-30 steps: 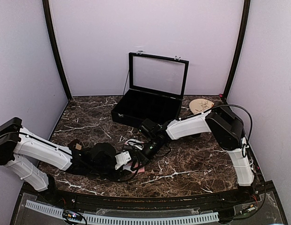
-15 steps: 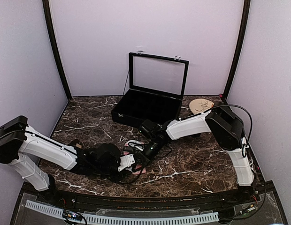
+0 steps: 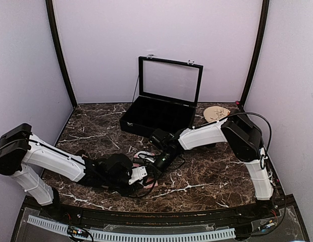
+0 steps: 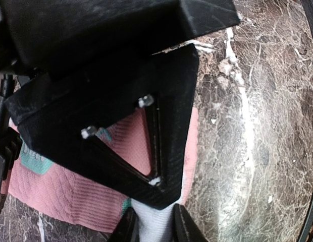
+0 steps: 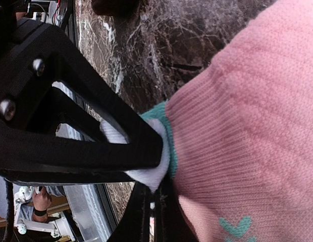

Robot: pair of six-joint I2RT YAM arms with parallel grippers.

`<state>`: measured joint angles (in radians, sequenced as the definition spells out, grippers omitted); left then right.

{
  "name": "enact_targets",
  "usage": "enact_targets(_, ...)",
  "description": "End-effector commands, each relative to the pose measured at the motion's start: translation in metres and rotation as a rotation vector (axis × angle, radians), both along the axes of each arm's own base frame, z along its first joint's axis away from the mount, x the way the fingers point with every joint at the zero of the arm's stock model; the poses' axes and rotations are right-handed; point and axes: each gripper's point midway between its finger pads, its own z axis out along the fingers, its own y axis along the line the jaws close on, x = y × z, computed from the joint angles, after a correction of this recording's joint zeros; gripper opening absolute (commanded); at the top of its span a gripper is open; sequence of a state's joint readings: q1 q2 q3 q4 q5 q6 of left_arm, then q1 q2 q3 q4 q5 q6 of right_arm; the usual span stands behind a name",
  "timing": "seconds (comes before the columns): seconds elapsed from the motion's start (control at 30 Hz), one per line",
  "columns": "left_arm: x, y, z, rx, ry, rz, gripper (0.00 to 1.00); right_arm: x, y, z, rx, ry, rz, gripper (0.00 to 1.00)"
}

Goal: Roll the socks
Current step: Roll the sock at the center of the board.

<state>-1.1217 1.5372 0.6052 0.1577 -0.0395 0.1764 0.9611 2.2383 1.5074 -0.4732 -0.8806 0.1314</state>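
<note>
The pink sock [image 4: 60, 191] with teal patches lies on the marble table; in the top view the grippers mostly hide it. My left gripper [image 4: 154, 229] is closing on its white toe [image 4: 155, 217]. My right gripper [image 5: 155, 212] is shut on the sock's white and teal edge, beside the pink knit [image 5: 257, 101]. In the top view the left gripper [image 3: 141, 172] and right gripper [image 3: 159, 160] meet near the table's front centre, almost touching. A dark lump [image 3: 80, 153] by the left arm may be the brown argyle sock; I cannot tell.
An open black case [image 3: 159, 115] with a glass lid stands at the back centre. A tan round object [image 3: 216, 113] lies at the back right. Purple walls close in on three sides. Loose cables lie around the grippers.
My left arm has moved only a little, keeping its gripper close beside the right gripper. The right arm has barely moved.
</note>
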Motion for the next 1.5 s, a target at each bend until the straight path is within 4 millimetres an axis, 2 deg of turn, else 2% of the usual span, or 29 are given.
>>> enact_targets(0.0, -0.017, 0.008, -0.021, 0.074, 0.094, -0.019, 0.20, 0.000, 0.008, 0.015, 0.046, -0.011, 0.019, 0.00)
enact_targets(0.13, -0.020, 0.007, -0.031, 0.105, 0.138, -0.016, 0.04, 0.001, 0.008, 0.015, 0.048, -0.008, 0.019, 0.00)
enact_targets(0.2, -0.021, 0.008, -0.035, 0.119, 0.157, -0.009, 0.00, 0.000, 0.008, 0.015, 0.044, -0.008, 0.017, 0.00)
enact_targets(0.33, -0.023, 0.009, -0.038, 0.127, 0.180, 0.006, 0.00, 0.000, 0.007, 0.014, 0.041, -0.009, 0.016, 0.01)
enact_targets(0.7, -0.034, 0.006, -0.038, 0.118, 0.301, 0.065, 0.00, 0.004, 0.003, 0.014, 0.034, -0.032, -0.004, 0.21)
enact_targets(0.83, -0.041, 0.004, -0.037, 0.097, 0.356, 0.078, 0.00, 0.007, -0.001, 0.019, 0.043, -0.048, -0.023, 0.25)
enact_targets(1.17, -0.051, 0.003, -0.032, 0.042, 0.461, 0.107, 0.00, 0.030, -0.013, 0.033, 0.072, -0.125, -0.128, 0.32)
enact_targets(1.47, -0.044, 0.008, -0.028, -0.016, 0.552, 0.177, 0.00, 0.049, -0.022, 0.039, 0.080, -0.191, -0.199, 0.34)
